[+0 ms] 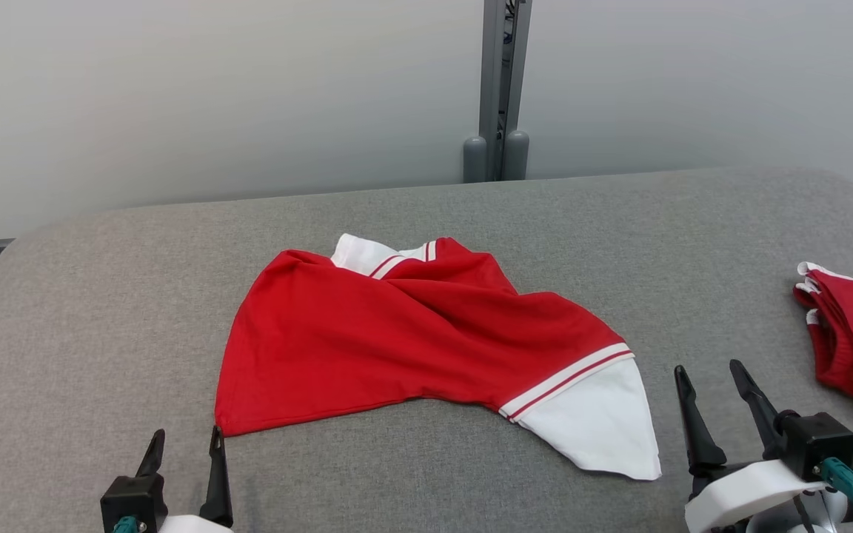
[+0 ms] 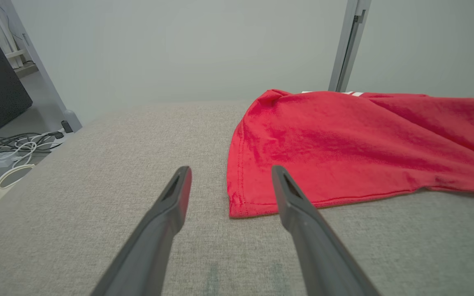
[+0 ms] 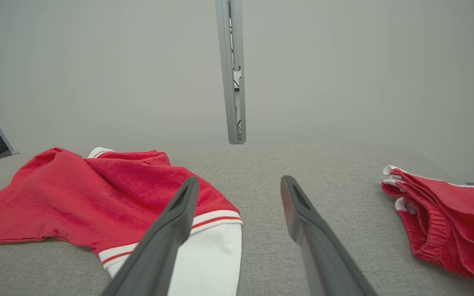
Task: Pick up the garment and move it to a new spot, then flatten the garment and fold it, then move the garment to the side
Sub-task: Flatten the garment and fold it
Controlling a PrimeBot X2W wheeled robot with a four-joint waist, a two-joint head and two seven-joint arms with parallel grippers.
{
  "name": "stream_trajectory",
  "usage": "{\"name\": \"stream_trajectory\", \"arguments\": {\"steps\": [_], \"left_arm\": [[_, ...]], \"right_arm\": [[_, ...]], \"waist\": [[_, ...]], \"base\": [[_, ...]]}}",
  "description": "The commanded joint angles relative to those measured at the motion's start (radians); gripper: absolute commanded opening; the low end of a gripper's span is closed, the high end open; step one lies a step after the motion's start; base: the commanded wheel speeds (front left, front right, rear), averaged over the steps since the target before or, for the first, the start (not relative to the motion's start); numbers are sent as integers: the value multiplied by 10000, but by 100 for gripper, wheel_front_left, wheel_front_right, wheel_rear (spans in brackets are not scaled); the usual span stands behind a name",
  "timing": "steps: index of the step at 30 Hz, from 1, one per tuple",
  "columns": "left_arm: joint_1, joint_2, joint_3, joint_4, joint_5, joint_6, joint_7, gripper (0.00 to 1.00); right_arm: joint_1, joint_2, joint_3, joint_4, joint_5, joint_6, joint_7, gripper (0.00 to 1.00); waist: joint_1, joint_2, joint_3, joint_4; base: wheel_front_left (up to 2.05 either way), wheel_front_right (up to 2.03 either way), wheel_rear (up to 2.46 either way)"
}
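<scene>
Lying crumpled, garment [image 1: 367, 348]; left wrist view adding floor cables [image 2: 15, 142] at left.

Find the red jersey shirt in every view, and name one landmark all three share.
Head view: the red jersey shirt lies mid-picture on the grey cushion, white sleeve at lower right.
Left wrist view: shirt in the right half, hem corner seen between the fingers of the left gripper.
Right wrist view: shirt at lower left, white sleeve behind one finger of the right gripper.
Shared landmark: the grey metal post at the wall.
</scene>
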Motion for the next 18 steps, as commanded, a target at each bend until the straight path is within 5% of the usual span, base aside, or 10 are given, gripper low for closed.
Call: {"name": "stream_trajectory", "arguments": {"steps": [1, 18], "left_arm": [[246, -25, 143, -215, 152, -61, -43, 100], [463, -378, 713, -683, 679, -530, -45, 100]], "right_arm": [[143, -49, 32, 12, -2, -3, 4, 100], [294, -47, 340, 414, -38, -3, 5, 100]], "waist": [[0, -1, -87, 77], [0, -1, 2, 195]], "base": [[0, 0, 0], [0, 0, 0]]}}
